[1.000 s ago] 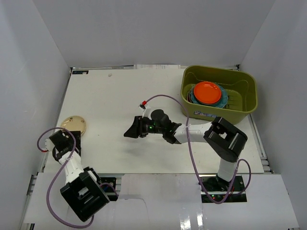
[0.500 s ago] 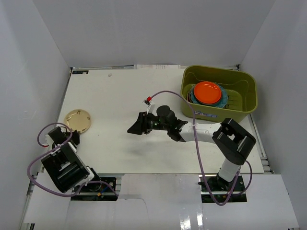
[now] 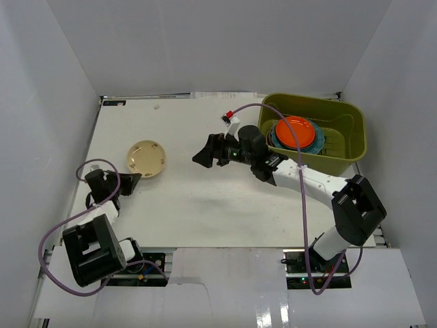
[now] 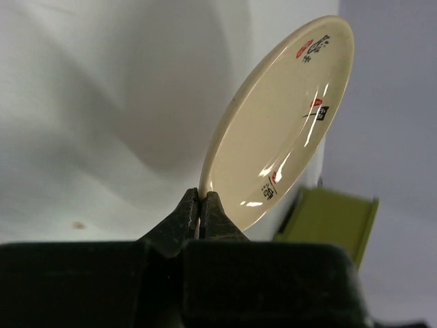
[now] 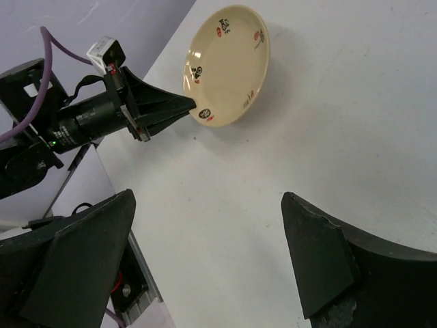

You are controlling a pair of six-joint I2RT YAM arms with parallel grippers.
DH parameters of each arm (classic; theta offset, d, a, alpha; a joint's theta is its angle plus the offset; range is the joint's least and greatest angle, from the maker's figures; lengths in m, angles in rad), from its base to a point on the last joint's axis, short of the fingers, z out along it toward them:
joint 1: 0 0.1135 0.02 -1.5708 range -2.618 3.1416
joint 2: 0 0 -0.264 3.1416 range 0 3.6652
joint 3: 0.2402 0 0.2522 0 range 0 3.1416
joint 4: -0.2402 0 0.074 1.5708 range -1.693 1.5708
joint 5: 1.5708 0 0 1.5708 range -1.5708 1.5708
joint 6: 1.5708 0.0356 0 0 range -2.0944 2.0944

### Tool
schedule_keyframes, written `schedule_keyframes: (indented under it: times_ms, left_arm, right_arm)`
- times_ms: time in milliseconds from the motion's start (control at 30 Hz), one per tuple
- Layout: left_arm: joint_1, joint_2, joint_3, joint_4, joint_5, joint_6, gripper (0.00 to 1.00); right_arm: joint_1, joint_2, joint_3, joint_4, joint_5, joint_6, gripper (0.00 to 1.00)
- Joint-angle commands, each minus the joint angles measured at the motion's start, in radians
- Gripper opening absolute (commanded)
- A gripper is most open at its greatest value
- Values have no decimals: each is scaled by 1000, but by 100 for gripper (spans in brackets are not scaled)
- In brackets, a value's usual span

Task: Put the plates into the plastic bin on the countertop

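Note:
A beige plate [image 3: 147, 158] with small red and black marks is held tilted up at the left of the countertop [image 3: 205, 205]. My left gripper [image 3: 130, 181] is shut on its near rim. In the left wrist view the fingertips [image 4: 201, 205] pinch the edge of the plate [image 4: 283, 123]. My right gripper [image 3: 205, 152] hangs open over mid-table with nothing between its fingers, facing the plate [image 5: 229, 65]. The olive-green plastic bin [image 3: 321, 158] stands at the far right. It holds stacked plates, an orange plate [image 3: 295, 131] on top and teal ones beneath.
Pale walls close in the countertop on the left, back and right. A purple cable loops from each arm. In the right wrist view my right gripper [image 5: 208, 198] looks down on bare white table, with the left gripper [image 5: 164, 106] and the table's near edge at the left.
My left gripper shut on the beige plate's rim and carried it right and farther from the near edge, tilting it up. The right arm swung toward the bin and opened wider.

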Motion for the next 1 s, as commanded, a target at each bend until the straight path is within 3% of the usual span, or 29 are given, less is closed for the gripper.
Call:
schedule_keyframes:
  times_ms: [0, 100, 333, 433, 533, 567, 600, 633, 733, 767, 800, 967]
  left_arm:
    - [-130, -55, 71, 66, 172, 27, 0]
    - [-285, -88, 96, 75, 195, 33, 0]
    - [-432, -97, 151, 109, 277, 45, 0]
    - [-504, -97, 171, 103, 307, 59, 0]
    - [-546, -135, 174, 86, 300, 64, 0]
    - [-555, -152, 182, 80, 303, 73, 0]
    - [-569, -158, 189, 62, 307, 79, 0]
    - [-573, -164, 197, 52, 327, 87, 14]
    - [-581, -204, 240, -15, 375, 154, 60]
    - [-586, -215, 275, -47, 383, 217, 92]
    - [-593, -226, 295, -125, 390, 255, 98]
    - [-671, -237, 372, -320, 410, 452, 98]
  right_arm:
    - [1, -17, 104, -199, 85, -142, 95]
    - [-16, -20, 131, -285, 118, -186, 91]
    - [-28, -20, 127, -359, 142, -176, 90]
    - [-30, -20, 128, -368, 177, -153, 100]
    - [-34, -29, 122, -361, 200, -127, 71]
    - [-36, -37, 121, -354, 210, -116, 57]
    - [-40, -40, 121, -354, 216, -113, 20]
    - [-48, -48, 121, -354, 223, -107, 8]
    - [-109, -116, 96, -344, 251, -81, 8]
    - [-167, -161, 92, -344, 237, -76, 8]
    - [-201, -184, 89, -344, 231, -65, 8]
    - [-482, -319, 78, -365, 142, -55, 8]
